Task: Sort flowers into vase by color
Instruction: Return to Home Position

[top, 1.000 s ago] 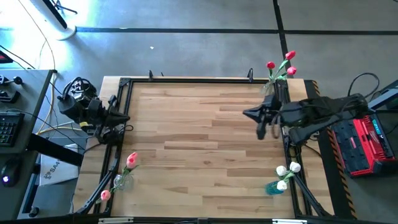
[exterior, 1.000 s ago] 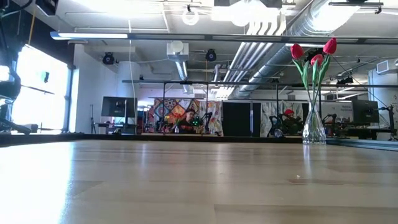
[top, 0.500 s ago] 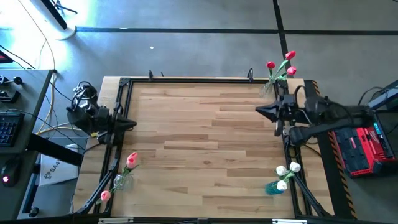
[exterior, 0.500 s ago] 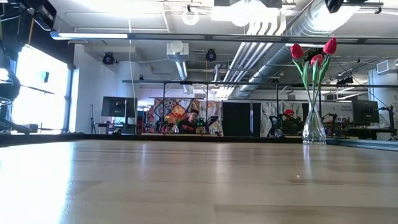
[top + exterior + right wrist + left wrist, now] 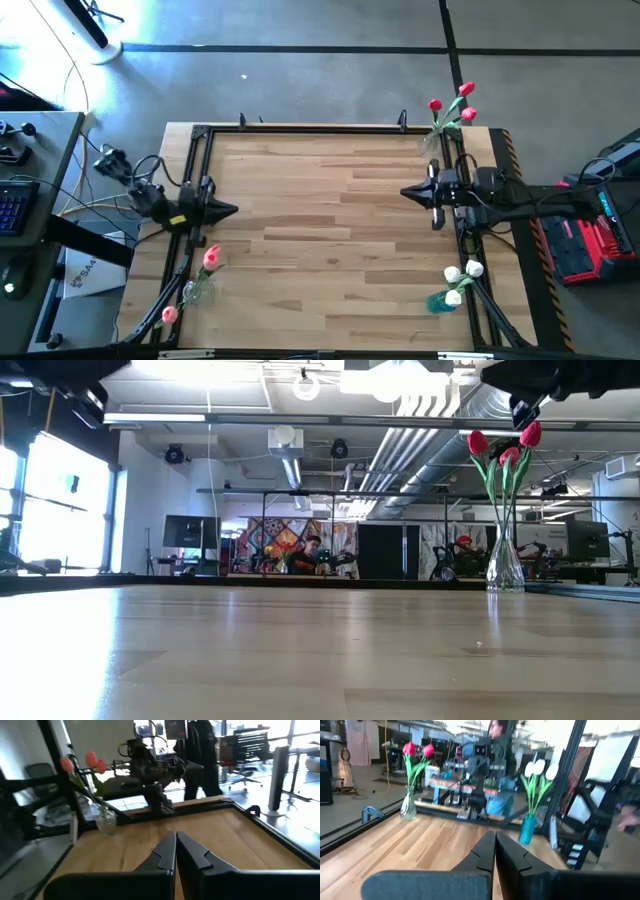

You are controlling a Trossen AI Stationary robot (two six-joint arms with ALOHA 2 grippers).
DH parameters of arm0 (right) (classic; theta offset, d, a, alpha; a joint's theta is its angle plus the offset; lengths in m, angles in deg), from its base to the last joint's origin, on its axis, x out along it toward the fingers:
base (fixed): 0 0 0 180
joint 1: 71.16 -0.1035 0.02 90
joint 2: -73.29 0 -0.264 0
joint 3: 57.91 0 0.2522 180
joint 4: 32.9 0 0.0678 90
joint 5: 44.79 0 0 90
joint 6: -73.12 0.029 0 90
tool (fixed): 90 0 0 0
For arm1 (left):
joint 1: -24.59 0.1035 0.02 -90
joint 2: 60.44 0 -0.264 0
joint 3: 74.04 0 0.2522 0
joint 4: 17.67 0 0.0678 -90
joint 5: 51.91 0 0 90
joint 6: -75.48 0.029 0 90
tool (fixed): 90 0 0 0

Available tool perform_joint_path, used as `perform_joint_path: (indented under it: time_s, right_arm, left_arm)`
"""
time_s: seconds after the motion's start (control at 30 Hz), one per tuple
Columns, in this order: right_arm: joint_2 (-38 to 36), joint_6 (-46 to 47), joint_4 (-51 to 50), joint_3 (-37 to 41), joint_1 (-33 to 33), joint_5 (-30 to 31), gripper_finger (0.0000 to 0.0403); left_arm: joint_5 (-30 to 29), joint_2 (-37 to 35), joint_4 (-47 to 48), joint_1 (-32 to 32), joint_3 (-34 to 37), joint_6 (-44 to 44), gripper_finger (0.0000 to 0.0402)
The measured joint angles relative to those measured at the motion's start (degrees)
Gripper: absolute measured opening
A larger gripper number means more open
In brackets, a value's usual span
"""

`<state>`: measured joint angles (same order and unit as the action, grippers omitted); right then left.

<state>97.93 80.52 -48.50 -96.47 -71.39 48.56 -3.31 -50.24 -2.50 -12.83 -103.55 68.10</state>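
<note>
Three vases stand upright on the wooden table. Red tulips (image 5: 447,108) are in a clear vase (image 5: 505,565) at the far right corner. White tulips (image 5: 462,275) are in a teal vase (image 5: 526,830) near the right edge. Pink tulips (image 5: 205,262) are in a clear vase (image 5: 105,818) at the near left. My left gripper (image 5: 232,210) hovers over the table's left rail, shut, pointing right. My right gripper (image 5: 405,192) hovers by the right rail, shut, pointing left. Each shows shut and holding nothing in its own wrist view: left (image 5: 495,845), right (image 5: 176,842).
A black frame (image 5: 300,128) runs along the table's edges. A red and black unit (image 5: 585,225) sits off the right side, and a desk with a keyboard (image 5: 10,205) off the left. A person (image 5: 200,755) stands beyond the table's left side. The wooden middle (image 5: 320,220) holds no objects.
My left arm has swung from outside the left edge toward the table, and its gripper now reaches over the left rail. My right arm has drawn its elbow back to the right and levelled out, with the gripper pointing left. Both arms have come down into the low view's top.
</note>
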Motion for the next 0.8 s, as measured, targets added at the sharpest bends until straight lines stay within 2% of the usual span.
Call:
perform_joint_path:
  time_s: [0.33,0.5,0.67,0.8]
  right_arm:
    - [-0.8,-0.4,4.5,3.2,4.3,-4.1,0.0000]
    - [-5.9,-2.7,3.0,3.2,6.5,-5.4,0.0000]
    - [-11.6,-2.4,-1.0,3.2,8.2,-5.5,0.0000]
    - [-13.3,0.1,-4.9,3.2,8.5,-5.6,0.0000]
  left_arm:
    - [18.0,6.0,-3.4,23.0,1.1,0.6,0.0000]
    - [27.6,6.0,-2.2,33.3,1.1,1.0,0.0000]
    - [36.2,6.0,-2.2,40.6,1.1,1.9,0.0000]
    - [37.9,6.0,-2.2,42.4,1.1,1.6,0.0000]
